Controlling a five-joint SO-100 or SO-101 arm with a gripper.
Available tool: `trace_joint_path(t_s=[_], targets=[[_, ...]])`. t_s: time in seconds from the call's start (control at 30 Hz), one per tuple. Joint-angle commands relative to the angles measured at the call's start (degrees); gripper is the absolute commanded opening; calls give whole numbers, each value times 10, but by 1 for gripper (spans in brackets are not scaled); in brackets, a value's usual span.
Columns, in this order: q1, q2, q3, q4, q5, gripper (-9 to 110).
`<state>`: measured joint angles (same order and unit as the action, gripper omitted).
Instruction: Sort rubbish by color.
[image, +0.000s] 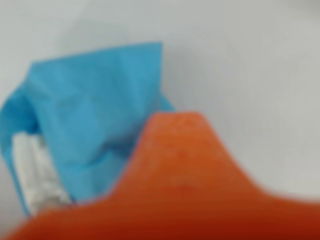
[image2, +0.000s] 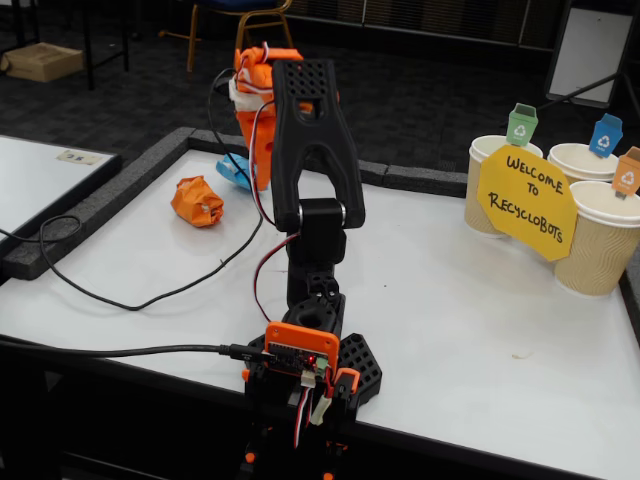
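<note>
A light blue crumpled paper ball (image: 95, 115) with a strip of white tape fills the left of the blurred wrist view. One orange finger (image: 185, 170) of my gripper rises in front of it at the bottom. In the fixed view my gripper (image2: 256, 178) points down at the table's far side, where it partly hides the blue ball (image2: 232, 171). An orange crumpled ball (image2: 197, 200) with white tape lies a little to the left of it. Only one finger shows, so my gripper's state is unclear.
Three beige paper cups (image2: 600, 245) with green, blue and orange recycling tags stand at the far right behind a yellow sign (image2: 525, 203). Black cables (image2: 120, 295) trail over the table's left side. The arm's base (image2: 305, 365) sits at the near edge.
</note>
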<state>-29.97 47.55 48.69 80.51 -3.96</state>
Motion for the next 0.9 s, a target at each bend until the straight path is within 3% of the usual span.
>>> trace_joint_path(t_s=[0.0,0.5,0.87], targets=[[20,275,64,-1,-10,0],[8,730,469,-2,-11,0],[-33,967,526,96,-11,0]])
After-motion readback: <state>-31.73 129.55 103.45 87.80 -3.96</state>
